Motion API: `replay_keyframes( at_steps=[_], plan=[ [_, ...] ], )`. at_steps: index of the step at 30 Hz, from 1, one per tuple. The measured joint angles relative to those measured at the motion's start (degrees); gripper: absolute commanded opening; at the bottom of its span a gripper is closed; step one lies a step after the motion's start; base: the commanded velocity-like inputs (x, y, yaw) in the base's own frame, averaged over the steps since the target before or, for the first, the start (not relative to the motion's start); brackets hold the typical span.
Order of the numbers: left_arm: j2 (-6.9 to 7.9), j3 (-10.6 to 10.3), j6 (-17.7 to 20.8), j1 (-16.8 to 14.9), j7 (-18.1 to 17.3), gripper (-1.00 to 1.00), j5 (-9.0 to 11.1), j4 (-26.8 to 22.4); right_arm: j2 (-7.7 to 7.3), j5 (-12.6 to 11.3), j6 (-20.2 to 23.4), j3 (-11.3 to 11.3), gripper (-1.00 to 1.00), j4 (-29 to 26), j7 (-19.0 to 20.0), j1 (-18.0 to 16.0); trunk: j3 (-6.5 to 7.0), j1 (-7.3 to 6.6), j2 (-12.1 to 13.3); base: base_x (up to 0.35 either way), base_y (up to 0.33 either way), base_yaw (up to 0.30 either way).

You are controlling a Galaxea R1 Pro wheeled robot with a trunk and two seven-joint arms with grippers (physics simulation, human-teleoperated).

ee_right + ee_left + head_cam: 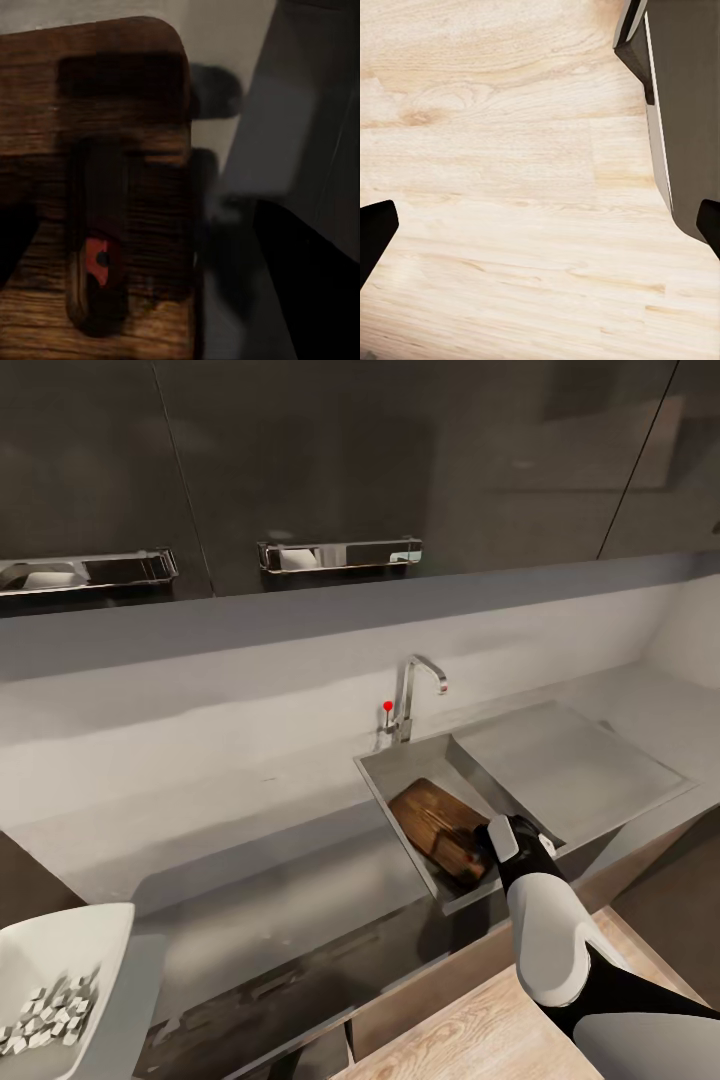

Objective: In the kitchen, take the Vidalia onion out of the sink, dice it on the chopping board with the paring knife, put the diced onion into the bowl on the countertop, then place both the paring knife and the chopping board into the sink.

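The dark wooden chopping board [440, 825] leans tilted inside the sink [425, 760]. My right gripper [492, 848] is at the board's near end; in the right wrist view the board [127, 97] with its slot hole lies between the spread fingers of the right gripper [142, 225], which stands open. A small red piece [96, 259] shows through the slot; I cannot tell whether it is the paring knife. The diced onion [50, 1005] lies in the white bowl [105, 935] on the countertop [250, 860]. My left gripper [540, 225] hangs open over the floor.
A chrome tap [418, 685] with a red knob [388, 706] stands behind the basin, and the steel drainboard [570, 760] lies to its right. Dark wall cabinets [340, 460] hang above. Light wooden floor [480, 1020] runs along the cabinet front [690, 112].
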Motion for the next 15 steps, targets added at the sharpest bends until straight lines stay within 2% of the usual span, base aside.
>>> replay_keyframes(
  at_steps=[9, 12, 15],
  plan=[
    [0.00, 0.00, 0.00, 0.00, 0.00, 1.00, 0.00, 0.00, 0.00, -0.09, 0.29, 0.04, 1.00, -2.02, -0.29, 0.00, 0.00, 0.00, 0.00, 0.000, 0.000, 0.000],
    [0.00, -0.01, 0.00, 0.00, 0.00, 1.00, 0.00, 0.00, 0.01, -0.22, 0.54, 0.03, 1.00, -4.94, -0.26, 0.00, 0.00, 0.00, 0.00, 0.000, 0.000, 0.000],
    [0.00, -0.01, 0.00, 0.00, 0.00, 1.00, 0.00, 0.00, 0.01, -0.28, 2.55, 0.02, 1.00, -7.79, -0.17, 0.00, 0.00, 0.00, 0.00, 0.000, 0.000, 0.000]
  ],
)
